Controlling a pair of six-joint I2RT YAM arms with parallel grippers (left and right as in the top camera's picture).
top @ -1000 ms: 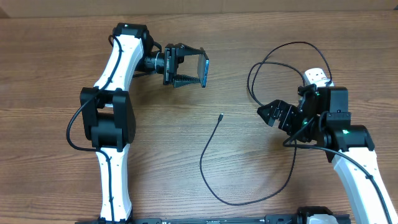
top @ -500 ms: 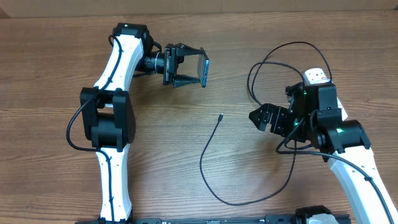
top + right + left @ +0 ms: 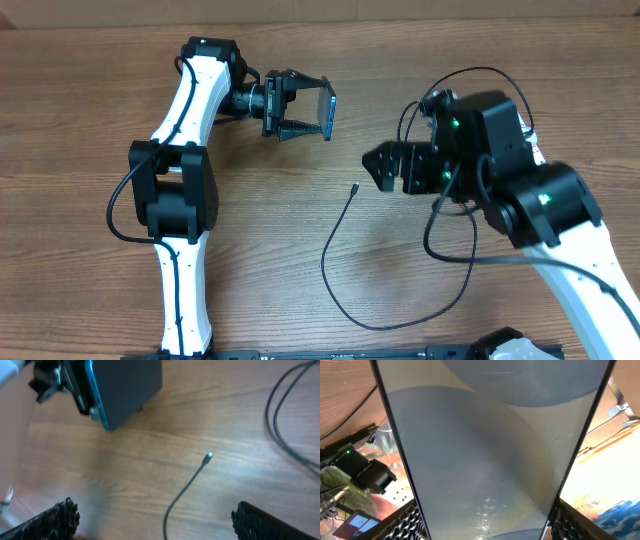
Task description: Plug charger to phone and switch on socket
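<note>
My left gripper is shut on the phone and holds it on edge above the table at the back centre. The phone's screen fills the left wrist view between the fingers. The charger's thin black cable lies on the table in a curve, and its connector tip points toward the phone. My right gripper is open and empty, just right of the tip. In the right wrist view the tip lies ahead between the open fingers, with the phone beyond. The socket is hidden behind the right arm.
More loops of black cable lie at the back right around the right arm. The table is bare wood.
My right arm has swung left, carrying its open gripper from the right side to a spot just right of the connector tip. It now covers the white socket. The left arm and phone have not moved.
</note>
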